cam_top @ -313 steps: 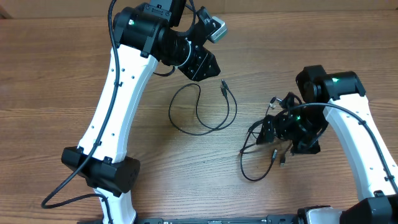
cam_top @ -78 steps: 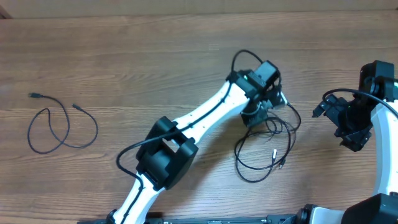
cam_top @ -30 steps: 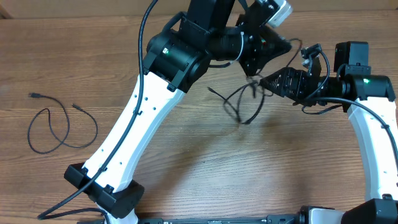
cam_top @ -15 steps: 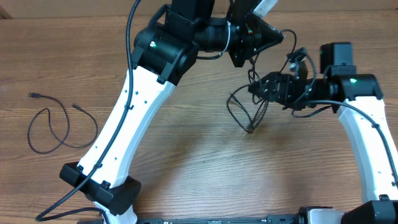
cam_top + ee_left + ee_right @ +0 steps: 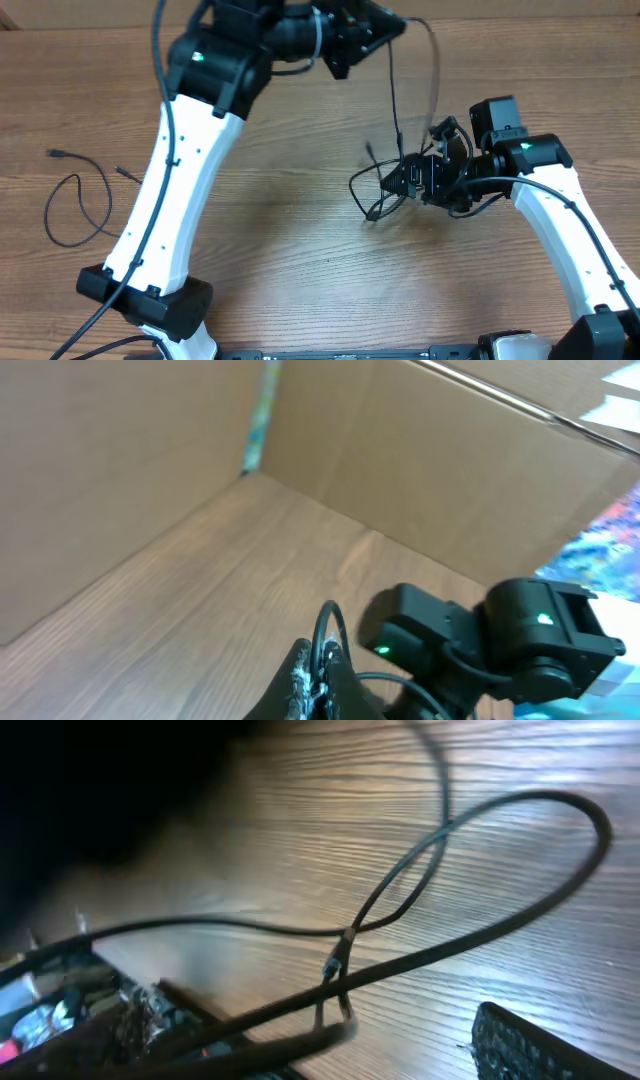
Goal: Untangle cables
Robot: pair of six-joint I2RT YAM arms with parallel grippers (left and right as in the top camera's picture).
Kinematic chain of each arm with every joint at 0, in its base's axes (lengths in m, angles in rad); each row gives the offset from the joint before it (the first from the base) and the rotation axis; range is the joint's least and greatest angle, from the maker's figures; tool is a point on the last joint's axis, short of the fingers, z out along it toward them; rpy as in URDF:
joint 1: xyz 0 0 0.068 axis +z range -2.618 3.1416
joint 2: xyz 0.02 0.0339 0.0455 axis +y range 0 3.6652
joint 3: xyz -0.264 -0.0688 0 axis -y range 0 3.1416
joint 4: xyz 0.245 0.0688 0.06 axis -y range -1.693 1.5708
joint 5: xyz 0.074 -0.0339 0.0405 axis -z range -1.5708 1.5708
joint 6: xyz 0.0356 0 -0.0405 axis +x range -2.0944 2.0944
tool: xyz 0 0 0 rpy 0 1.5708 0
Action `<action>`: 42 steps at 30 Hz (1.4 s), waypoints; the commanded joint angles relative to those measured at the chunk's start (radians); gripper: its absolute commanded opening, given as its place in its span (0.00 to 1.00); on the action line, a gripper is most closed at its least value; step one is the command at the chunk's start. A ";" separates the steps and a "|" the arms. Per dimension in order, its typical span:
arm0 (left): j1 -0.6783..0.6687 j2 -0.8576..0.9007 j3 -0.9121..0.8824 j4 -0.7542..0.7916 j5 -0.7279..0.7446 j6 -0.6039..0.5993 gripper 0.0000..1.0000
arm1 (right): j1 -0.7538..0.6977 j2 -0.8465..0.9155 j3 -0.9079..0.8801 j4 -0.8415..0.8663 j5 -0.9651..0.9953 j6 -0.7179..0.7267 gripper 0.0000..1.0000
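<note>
Pinched tight, the fingers (image 5: 308, 685) of the left gripper (image 5: 393, 22) clamp a thin black strand that arcs up just above them, near the far edge of the wooden table (image 5: 300, 280). Brown cardboard walls (image 5: 450, 450), seen best from the left wrist, fence the table's back, with the right arm (image 5: 520, 640) and its green light in front of them. From overhead the cables (image 5: 380, 195) are thin black cords: one strand runs down from the left gripper to a bunch of loops at the right gripper (image 5: 410, 180), right of mid-table. That gripper's fingers stand apart, not grasping the bunch. Its wrist view shows crossed loops close over the wood grain. A separate cord (image 5: 122, 173) lies looped far left, well apart.
</note>
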 commanded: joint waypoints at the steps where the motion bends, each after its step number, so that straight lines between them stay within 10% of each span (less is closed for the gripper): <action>1: 0.084 -0.078 0.010 -0.002 -0.011 -0.018 0.04 | 0.001 0.006 -0.029 -0.006 0.103 0.039 1.00; 19: 0.177 -0.070 0.007 -0.371 -0.254 0.014 0.04 | 0.001 0.006 -0.029 0.058 -0.146 -0.076 1.00; 27: 0.171 -0.040 0.001 -0.563 -0.392 0.018 0.05 | -0.024 0.005 -0.024 0.003 0.257 0.146 1.00; 31: 0.139 -0.031 -0.035 -0.615 -0.435 0.033 0.33 | -0.063 -0.020 0.016 -0.071 0.397 0.198 1.00; 42: -0.129 -0.031 -0.212 -0.590 -0.549 0.091 0.58 | -0.337 -0.156 0.040 -0.195 0.471 0.279 1.00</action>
